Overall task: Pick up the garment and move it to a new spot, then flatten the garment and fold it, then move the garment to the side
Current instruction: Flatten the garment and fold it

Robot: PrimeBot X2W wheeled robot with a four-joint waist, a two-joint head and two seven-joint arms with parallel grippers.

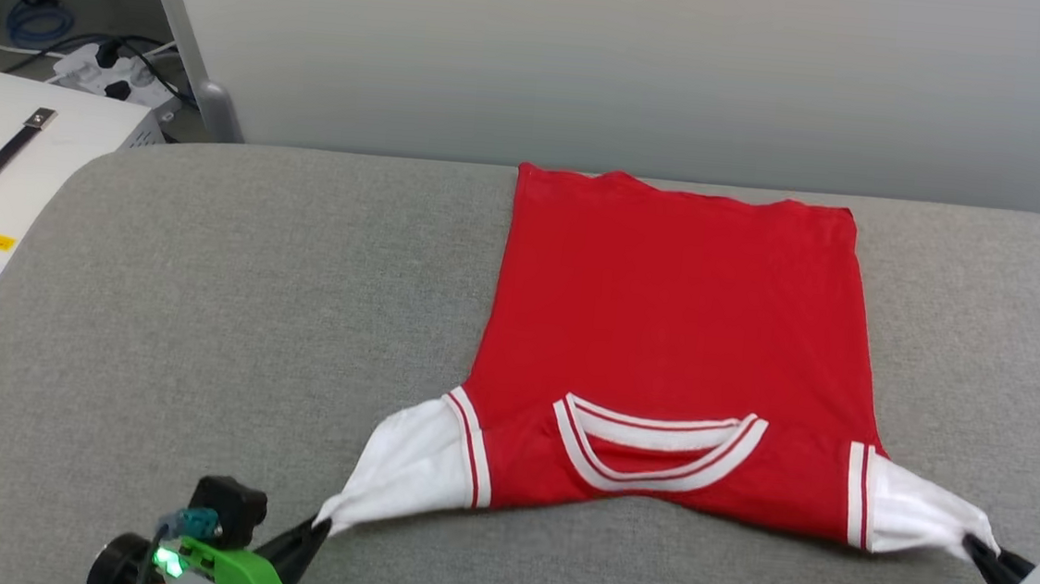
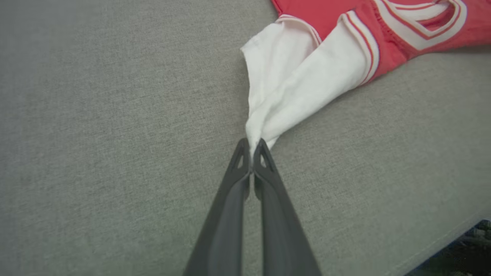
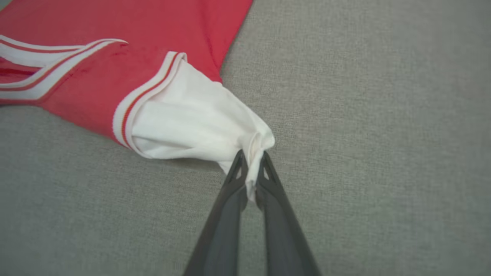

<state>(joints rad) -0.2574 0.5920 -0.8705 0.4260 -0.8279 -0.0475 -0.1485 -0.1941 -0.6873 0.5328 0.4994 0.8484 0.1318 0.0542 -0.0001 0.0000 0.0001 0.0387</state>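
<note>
The left tool (image 2: 252,147) is clenched on the near-left sleeve tip of the garment (image 1: 676,314); the right tool (image 3: 251,157) pinches the near-right tip; it lies spread, collar near, right of middle on the grey table (image 1: 203,304); flattening looks nearly done; folding and moving aside are not yet done.

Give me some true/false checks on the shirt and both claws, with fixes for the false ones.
1. The left claw is shut on the tip of a white sleeve. True.
2. The right claw is open, clear of the shirt. False: it is shut on the other white sleeve.
3. The collar is at the end nearer the robot. True.
4. The shirt is folded in half. False: it lies spread flat, sleeves stretched outward.
5. The shirt lies on a wooden table. False: it lies on a grey fabric surface.
</note>
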